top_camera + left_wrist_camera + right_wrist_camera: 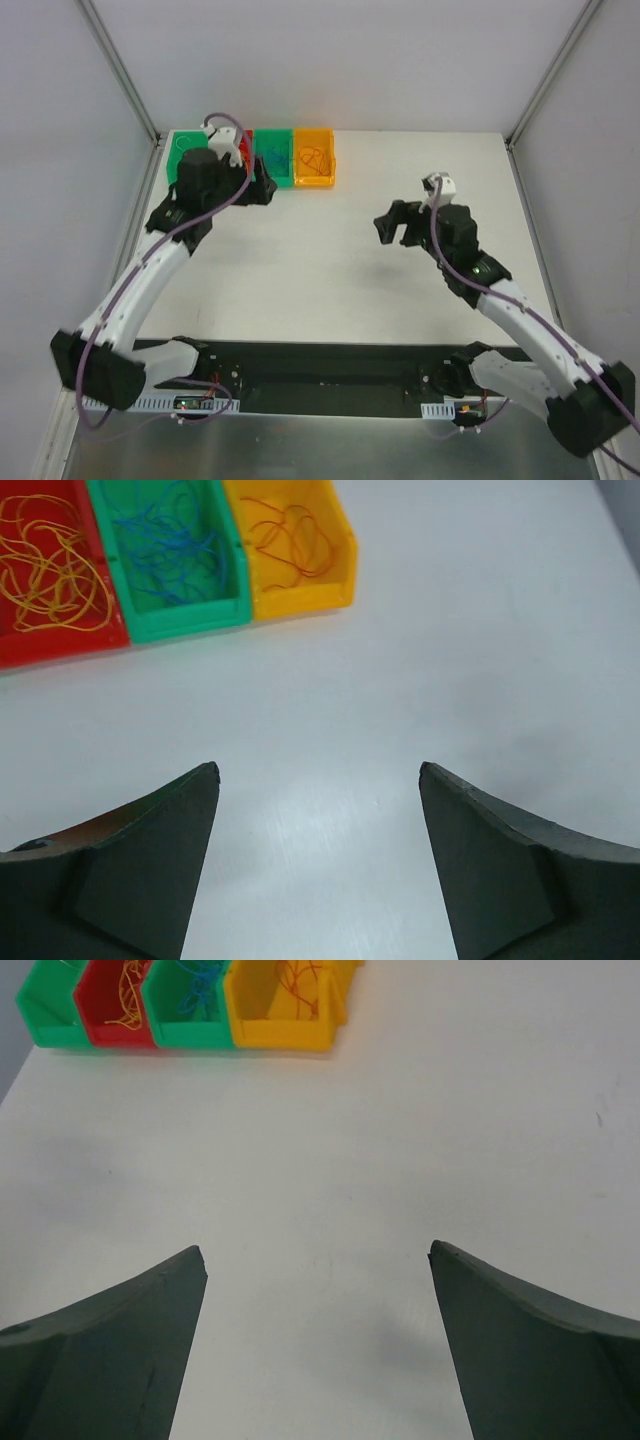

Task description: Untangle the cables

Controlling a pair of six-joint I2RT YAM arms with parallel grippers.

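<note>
The cables lie sorted in a row of bins at the table's far left. Yellow cables [48, 568] curl in a red bin [60, 645], blue cables [170, 545] in a green bin [190, 620], and orange cables [292, 538] in a yellow bin [300, 595]. My left gripper [262, 188] hangs just in front of these bins, open [318, 772], with only bare table between its fingers. My right gripper [390, 228] hovers over the table's middle right, open [315, 1250] and holding nothing. No loose cable shows on the table.
A second green bin [45, 1015] ends the row on the far left, by the table's left edge. Frame posts [125, 75] rise at the back corners. The black base rail [320, 375] runs along the near edge.
</note>
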